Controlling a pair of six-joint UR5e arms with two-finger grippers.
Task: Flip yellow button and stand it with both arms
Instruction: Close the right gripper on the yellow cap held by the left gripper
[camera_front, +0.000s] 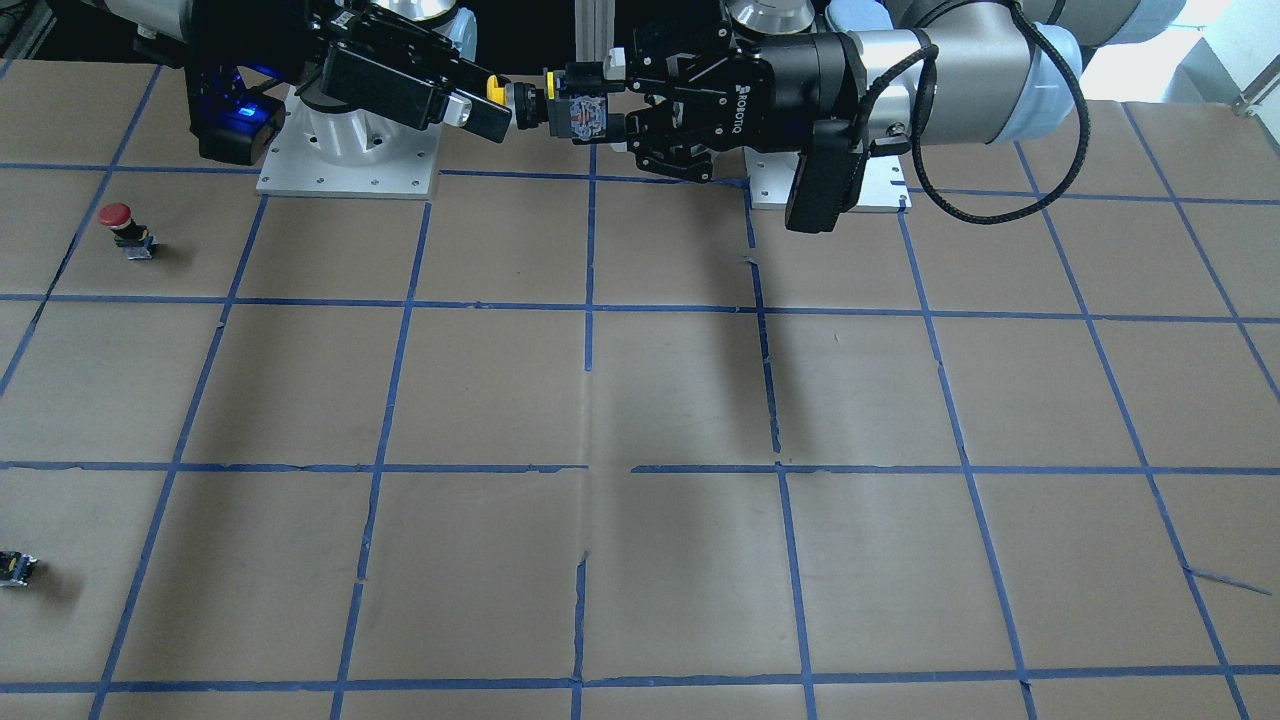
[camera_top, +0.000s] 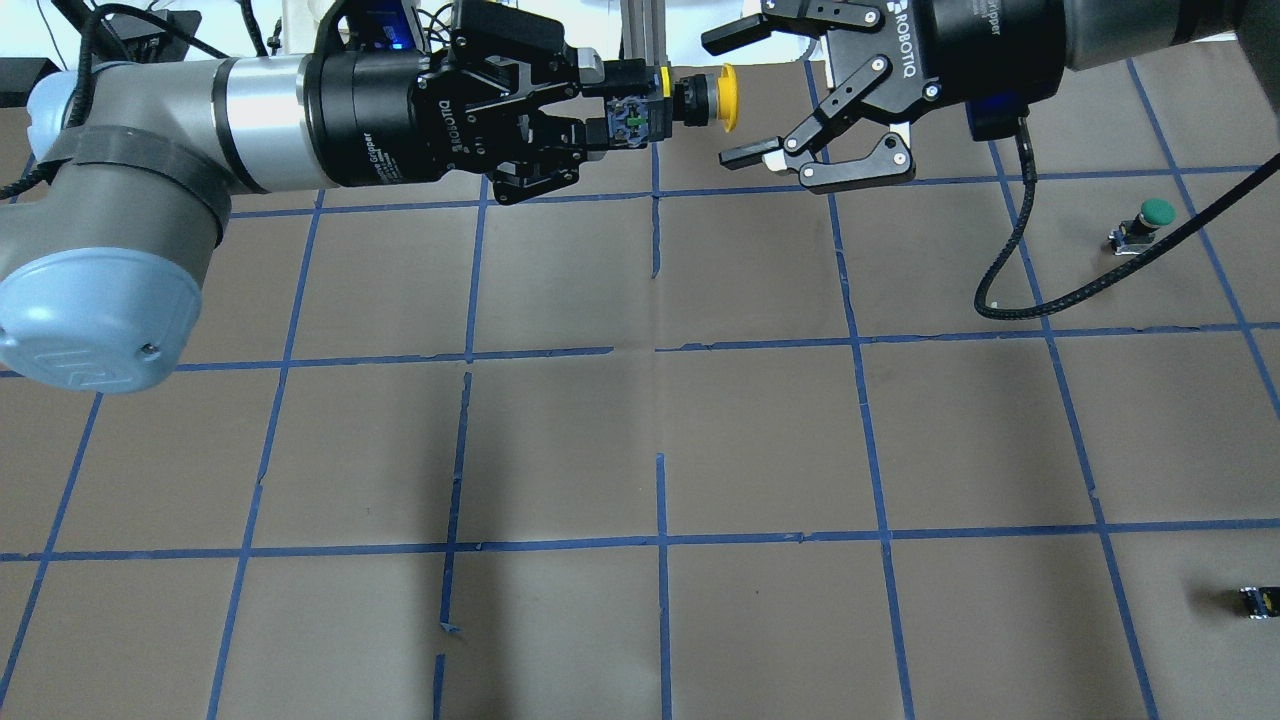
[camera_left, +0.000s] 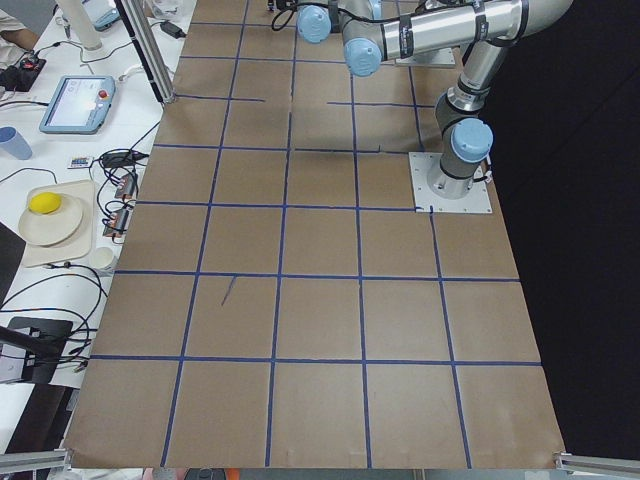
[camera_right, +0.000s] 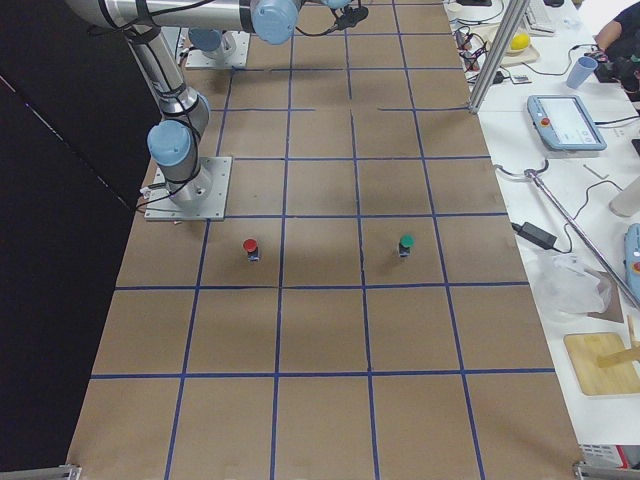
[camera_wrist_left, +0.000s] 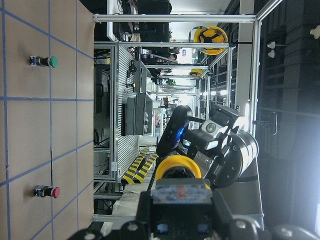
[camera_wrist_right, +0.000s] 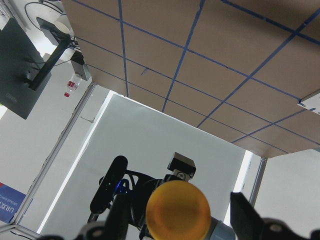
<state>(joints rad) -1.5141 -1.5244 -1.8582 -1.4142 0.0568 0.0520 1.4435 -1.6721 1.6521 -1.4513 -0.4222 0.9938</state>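
Note:
The yellow button (camera_top: 700, 98) is held level in the air above the far middle of the table, with its yellow cap (camera_front: 495, 89) pointing at my right gripper. My left gripper (camera_top: 612, 104) is shut on its black-and-grey contact block (camera_front: 577, 110). My right gripper (camera_top: 730, 97) is open, with one finger on each side of the cap and not touching it. The left wrist view shows the cap (camera_wrist_left: 178, 167) above the block (camera_wrist_left: 180, 193). The right wrist view shows the cap (camera_wrist_right: 177, 210) face-on between its open fingers (camera_wrist_right: 246, 212).
A red-capped button (camera_front: 125, 229) and a green-capped button (camera_top: 1145, 222) stand on the table on my right side. Blue tape lines grid the brown table (camera_top: 660, 430).

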